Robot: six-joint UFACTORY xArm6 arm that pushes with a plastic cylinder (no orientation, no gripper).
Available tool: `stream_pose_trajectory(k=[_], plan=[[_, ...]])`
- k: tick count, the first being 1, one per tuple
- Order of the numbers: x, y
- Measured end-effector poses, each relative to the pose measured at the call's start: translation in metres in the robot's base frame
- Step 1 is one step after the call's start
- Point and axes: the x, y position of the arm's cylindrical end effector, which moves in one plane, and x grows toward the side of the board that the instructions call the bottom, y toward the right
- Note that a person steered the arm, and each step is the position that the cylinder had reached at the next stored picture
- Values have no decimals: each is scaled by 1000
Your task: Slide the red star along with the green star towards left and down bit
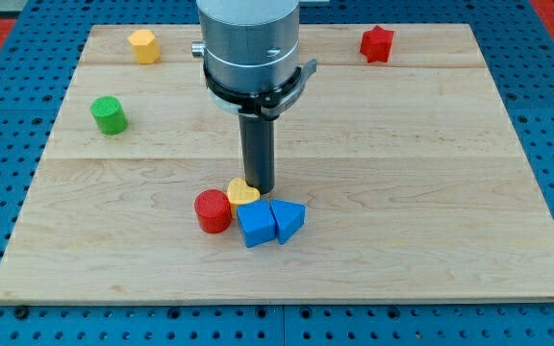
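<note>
Red star (377, 43) sat near the view's top right corner of the wooden surface (431, 192), alone and well apart from every other block. It had no clear long axis; one point faced the view's top, and the others were too small to read exactly. No green star could be made out: the only green block (109, 115) looked like an upright cylinder, near the view's left edge. No writing, brand or label could be read on any block or on the arm.

My tip (259, 189) stood near the middle of the surface, at the view's top edge of a cluster of four blocks and just above the yellow heart (242, 193); whether it touched the heart could not be told. The arm carried no fingers, only the straight dark rod, so it held nothing.

In the cluster, the red cylinder (213, 210) lay at the view's left, touching or nearly touching the yellow heart. The blue cube (256, 224) sat below the heart, with the blue triangular block (289, 220) pressed against its right side.

A yellow hexagonal block (143, 45) rested near the view's top left corner.
</note>
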Motion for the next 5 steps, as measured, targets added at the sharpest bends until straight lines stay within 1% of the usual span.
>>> stream_pose_trajectory(k=[1, 2, 3, 4, 5], plan=[[-31, 3], [-52, 82], [-120, 169], [-186, 225], [-232, 241]])
